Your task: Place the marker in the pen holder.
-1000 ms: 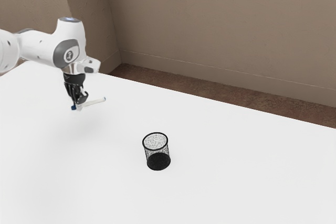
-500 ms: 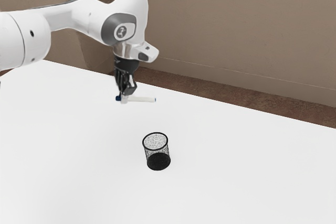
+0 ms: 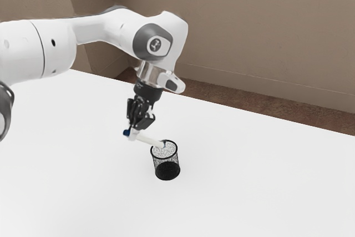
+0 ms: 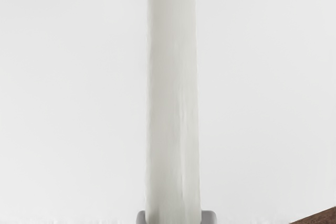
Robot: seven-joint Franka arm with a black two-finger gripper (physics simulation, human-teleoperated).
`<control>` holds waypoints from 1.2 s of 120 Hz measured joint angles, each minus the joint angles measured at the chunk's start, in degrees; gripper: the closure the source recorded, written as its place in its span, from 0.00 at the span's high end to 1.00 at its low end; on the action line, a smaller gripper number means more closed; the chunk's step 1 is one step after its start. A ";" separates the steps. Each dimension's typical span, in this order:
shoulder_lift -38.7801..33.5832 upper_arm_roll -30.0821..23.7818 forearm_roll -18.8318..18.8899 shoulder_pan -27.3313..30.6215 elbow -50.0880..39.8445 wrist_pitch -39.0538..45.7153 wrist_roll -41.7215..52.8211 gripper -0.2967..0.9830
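In the exterior view, my big white arm point(image 3: 100, 29) comes in from nine o'clock. My wrist point(image 3: 161, 34) bends down, and my black gripper point(image 3: 133, 131) leans toward seven o'clock. Its two grey fingertips point(image 4: 209, 217) pinch in from both sides, a little bit apart.

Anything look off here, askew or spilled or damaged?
Only the marker's angle: it slants shallowly from the gripper toward the upright pen holder's mouth, odd for something meant to drop in. I see no spill or damage.
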 joint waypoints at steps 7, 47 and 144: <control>1.29 -0.31 -0.14 -0.53 1.05 -1.66 -1.02 0.15; 5.64 0.34 1.49 -0.09 5.31 -3.60 -5.16 0.15; 5.38 0.55 2.45 -1.50 6.49 -3.72 -8.61 0.15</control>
